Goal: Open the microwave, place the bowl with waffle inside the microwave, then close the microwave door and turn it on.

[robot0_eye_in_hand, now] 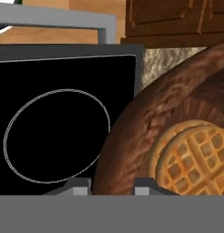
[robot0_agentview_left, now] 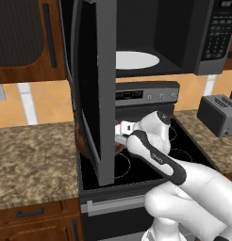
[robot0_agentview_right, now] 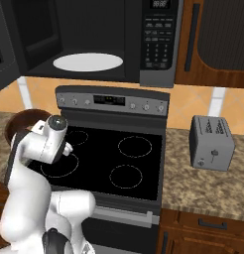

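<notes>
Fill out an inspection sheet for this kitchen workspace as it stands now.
Surface: black stove top, bare burner rings; speckled stone counter on both sides.
Job's things: microwave cavity exposed, white turntable bare; microwave door swung wide open; bowl with waffle inside, at the stove's left edge, not yet in the microwave.
Clutter: grey toaster on the right counter.
Grippers: gripper fingers straddle the bowl's rim, apparently gripping it.
Cables: nothing seen.
Surroundings: brown cabinets, orange tiled backsplash.
</notes>
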Available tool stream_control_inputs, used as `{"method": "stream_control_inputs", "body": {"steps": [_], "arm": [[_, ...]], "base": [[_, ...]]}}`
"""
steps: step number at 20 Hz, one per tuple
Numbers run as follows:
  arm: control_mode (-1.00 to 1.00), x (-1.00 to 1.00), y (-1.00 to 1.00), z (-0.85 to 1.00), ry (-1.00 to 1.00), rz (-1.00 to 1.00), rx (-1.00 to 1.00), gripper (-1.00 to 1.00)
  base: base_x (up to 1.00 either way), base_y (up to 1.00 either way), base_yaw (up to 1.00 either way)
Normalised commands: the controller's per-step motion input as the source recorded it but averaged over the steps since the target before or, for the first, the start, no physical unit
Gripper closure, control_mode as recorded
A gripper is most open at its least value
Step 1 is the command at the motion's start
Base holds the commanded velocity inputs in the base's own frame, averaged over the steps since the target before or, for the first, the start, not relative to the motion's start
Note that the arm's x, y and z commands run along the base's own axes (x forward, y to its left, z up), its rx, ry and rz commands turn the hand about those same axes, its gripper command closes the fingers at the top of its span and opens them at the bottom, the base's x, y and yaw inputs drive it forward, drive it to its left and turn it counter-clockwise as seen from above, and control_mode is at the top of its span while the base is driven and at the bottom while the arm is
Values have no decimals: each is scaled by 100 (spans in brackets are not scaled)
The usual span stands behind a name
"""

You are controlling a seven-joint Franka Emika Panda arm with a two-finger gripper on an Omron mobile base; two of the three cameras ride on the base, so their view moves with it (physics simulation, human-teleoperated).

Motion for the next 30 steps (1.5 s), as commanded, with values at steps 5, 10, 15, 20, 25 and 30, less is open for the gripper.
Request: {"method": "stream_control_inputs", "body": {"steps": [5,10,15,20,25,30], "arm": [[-100,-55,-90,64,9,-7,-4,100],[-100,-52,-62,88,21,-4,-1,100],[-100,-66,-23,100,15,-1,-1,100],[-100,-20,-12,96,5,-8,-17,100],[-100,0,-22,96,0,-17,-16,100],[-100,-4,-23,96,-4,-16,-2,100]], "base": [[0,0,0],[0,0,0],[0,0,0],[0,0,0],[0,0,0],[0,0,0]]}}
